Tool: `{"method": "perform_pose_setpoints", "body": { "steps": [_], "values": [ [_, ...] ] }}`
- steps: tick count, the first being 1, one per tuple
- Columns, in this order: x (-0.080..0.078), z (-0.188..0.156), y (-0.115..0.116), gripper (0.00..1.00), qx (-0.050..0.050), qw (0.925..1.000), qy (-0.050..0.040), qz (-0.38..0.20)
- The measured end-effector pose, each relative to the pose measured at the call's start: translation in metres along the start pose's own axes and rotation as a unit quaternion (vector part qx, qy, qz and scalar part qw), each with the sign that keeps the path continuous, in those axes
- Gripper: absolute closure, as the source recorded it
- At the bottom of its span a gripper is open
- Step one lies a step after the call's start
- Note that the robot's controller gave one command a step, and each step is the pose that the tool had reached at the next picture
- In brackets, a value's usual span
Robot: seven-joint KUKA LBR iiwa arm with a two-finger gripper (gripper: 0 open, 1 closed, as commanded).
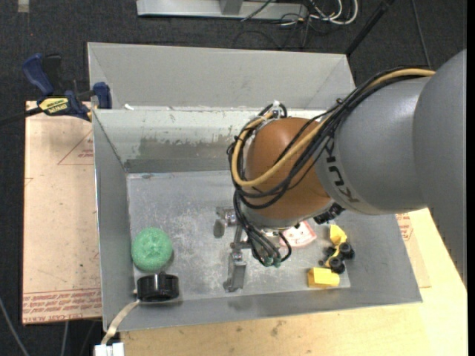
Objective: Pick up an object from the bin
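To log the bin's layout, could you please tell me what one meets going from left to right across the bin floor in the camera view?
green ball → hand → red-and-white piece → yellow block

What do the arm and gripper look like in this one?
Thick grey rounded arm with dark lettering on its side, an orange-brown dome cover at the wrist, yellow and black cables looped over it, and a bare-metal gripper with two thin fingers.

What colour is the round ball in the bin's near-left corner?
The ball is green; the camera view shows it best.
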State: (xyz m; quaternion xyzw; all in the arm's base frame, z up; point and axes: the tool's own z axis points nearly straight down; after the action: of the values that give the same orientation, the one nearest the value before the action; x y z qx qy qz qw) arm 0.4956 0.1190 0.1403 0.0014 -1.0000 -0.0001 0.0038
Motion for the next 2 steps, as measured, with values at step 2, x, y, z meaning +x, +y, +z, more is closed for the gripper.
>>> {"method": "perform_pose_setpoints", "body": {
  "steps": [2],
  "values": [
    [-0.023, -0.019, -0.054, 0.0, -0.001, 0.9997, -0.004, 0.023]
  ]
}}
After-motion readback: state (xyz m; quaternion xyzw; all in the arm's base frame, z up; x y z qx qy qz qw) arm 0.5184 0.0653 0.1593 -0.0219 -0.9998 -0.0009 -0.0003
